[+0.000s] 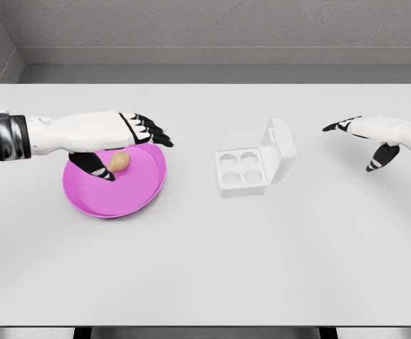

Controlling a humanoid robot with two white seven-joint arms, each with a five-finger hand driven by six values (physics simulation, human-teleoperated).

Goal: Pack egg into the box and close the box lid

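**Desk:** Where does the egg sit in this frame?

**Photographer:** The tan egg (119,162) lies on a magenta plate (138,194) at the left of the white counter (205,268). The robot's left hand (121,145) hangs directly over it, fingers (149,130) stretched flat above the egg and thumb (92,165) dropped low beside it. The thumb tip looks to be touching or just short of the shell; the view cannot settle which. The hand is spread, gripping nothing.

**Desk:** And the box?

**Photographer:** A white four-cup egg box (242,169) stands well apart to the right, near the counter's middle. Its lid (280,150) is tipped up along the far right side, and all four cups show bare. Further right, the right hand (364,138) hovers above the counter, fingers loose and apart, holding nothing.

**Desk:** What does the step ask of the robot?

**Photographer:** By the look of it, the pick-up is just starting. A good grasp would likely bring the fingers down over the egg's long side to meet the thumb, closing gently enough that the rounded shell does not squirt sideways across the smooth plate. The plate's raised rim may help stop a roll, though the lift would need to clear it. Then comes the carry across to an open cup, with the lid waiting to be folded down.
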